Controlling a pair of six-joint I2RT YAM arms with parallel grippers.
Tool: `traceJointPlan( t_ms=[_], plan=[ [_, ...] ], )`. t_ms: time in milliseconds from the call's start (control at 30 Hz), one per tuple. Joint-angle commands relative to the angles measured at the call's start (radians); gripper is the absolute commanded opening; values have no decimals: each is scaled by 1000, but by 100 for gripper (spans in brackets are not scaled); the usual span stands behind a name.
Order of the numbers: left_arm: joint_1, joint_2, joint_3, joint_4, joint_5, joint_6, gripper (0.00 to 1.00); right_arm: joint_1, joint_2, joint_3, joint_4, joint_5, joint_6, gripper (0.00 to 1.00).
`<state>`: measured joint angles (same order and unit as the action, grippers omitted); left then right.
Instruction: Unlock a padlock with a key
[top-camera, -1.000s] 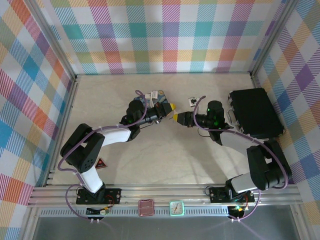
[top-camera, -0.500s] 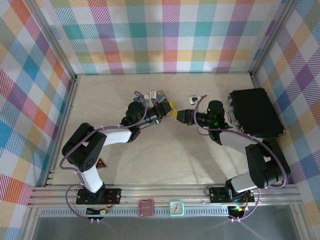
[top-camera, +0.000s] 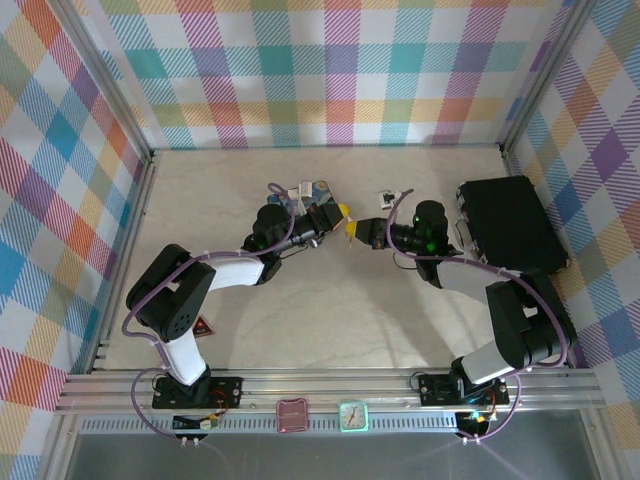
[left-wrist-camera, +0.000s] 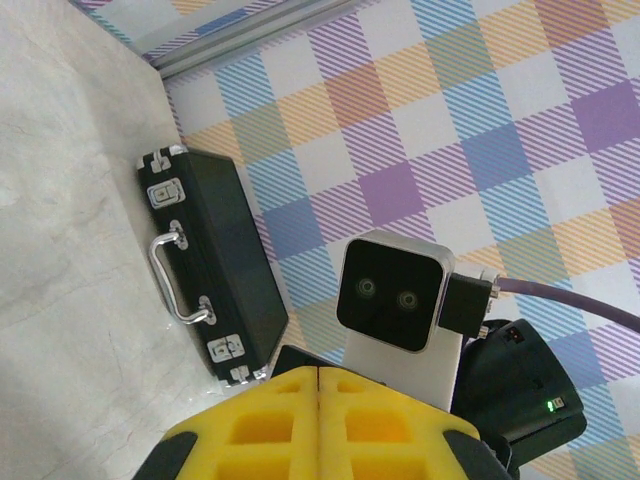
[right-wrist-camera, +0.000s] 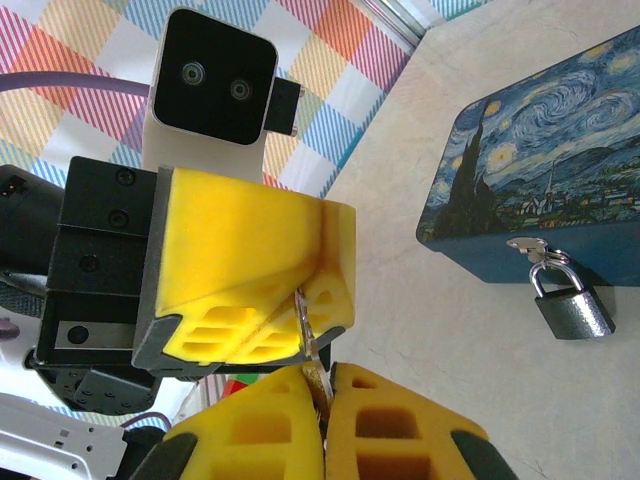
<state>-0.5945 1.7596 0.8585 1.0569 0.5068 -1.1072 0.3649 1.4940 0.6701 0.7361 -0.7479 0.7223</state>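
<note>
The step in hand is a pass of the key (right-wrist-camera: 307, 330) between the 2 tools, above the surface (top-camera: 300, 310) toward its far edge, about midway between its left and right edges. The left tool (right-wrist-camera: 310, 290) has its yellow fingers pressed together, and the thin silvery key sticks out of the seam between them. The right tool (right-wrist-camera: 322, 400) meets it tip to tip, its own fingers closed as well, with the key's other end seated in their seam. Both tools appear to have hold of the key at once. From above, the left tool (top-camera: 338, 213) and right tool (top-camera: 355, 230) touch at their tips.

The padlock (right-wrist-camera: 570, 308) is locked. It hangs by its shackle from the clasp on the front of a blue painted tin (right-wrist-camera: 530, 190), which stands just beside the left tool near the far edge. Its body rests against the surface at the foot of the tin. A black case (top-camera: 510, 225) lies well apart, by the right edge.

Next, 1 tool likely has to let go so the other carries the key alone. That calls for a firm pinch on the key's head with the blade left free and pointing outward. The blade then has to be lined up with the keyhole, which cannot be seen here. The padlock hangs loose, so the free tool would probably need to steady it.
</note>
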Motion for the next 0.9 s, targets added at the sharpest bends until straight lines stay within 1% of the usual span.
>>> traceJointPlan(
  t_ms=[0, 33, 100, 200, 267, 333, 400, 467, 500, 533, 600, 667, 733, 867],
  plan=[
    [4, 13, 3, 106, -25, -29, 12, -3, 10, 39, -1, -1, -20, 0],
    [17, 12, -1, 111, -24, -39, 24, -3, 8, 52, -35, -2, -36, 0],
    [61, 0, -22, 123, -16, -58, 44, -3, 1, 70, -99, -7, -82, 0],
    [130, -41, -75, 76, 15, -58, 44, -3, -19, 94, -308, 27, -184, 0],
    [159, -81, -104, -40, 37, -23, 44, -3, -32, 95, -411, 71, -234, 0],
    [170, -132, -117, -248, 39, 60, 44, -3, -44, 94, -500, 106, -269, 0],
    [167, -183, -100, -539, 3, 187, 44, 1, -56, 92, -575, 142, -295, 0],
    [159, -225, -70, -803, -100, 297, 45, 6, -60, 96, -643, 191, -312, 0],
    [155, -234, -54, -894, -154, 340, 46, 9, -58, 104, -682, 223, -323, 0],
    [151, -235, -44, -946, -181, 363, 46, 12, -55, 110, -712, 246, -331, 0],
    [140, -222, -48, -977, -218, 370, 47, 22, -41, 126, -760, 275, -345, 0],
    [118, -196, -48, -968, -248, 362, 46, 31, -31, 136, -773, 289, -343, 0],
    [82, -172, -32, -978, -327, 372, 46, 40, -29, 140, -766, 290, -342, 0],
    [3, -123, -2, -924, -528, 428, 46, 52, -35, 143, -737, 292, -332, 0]
  ],
)
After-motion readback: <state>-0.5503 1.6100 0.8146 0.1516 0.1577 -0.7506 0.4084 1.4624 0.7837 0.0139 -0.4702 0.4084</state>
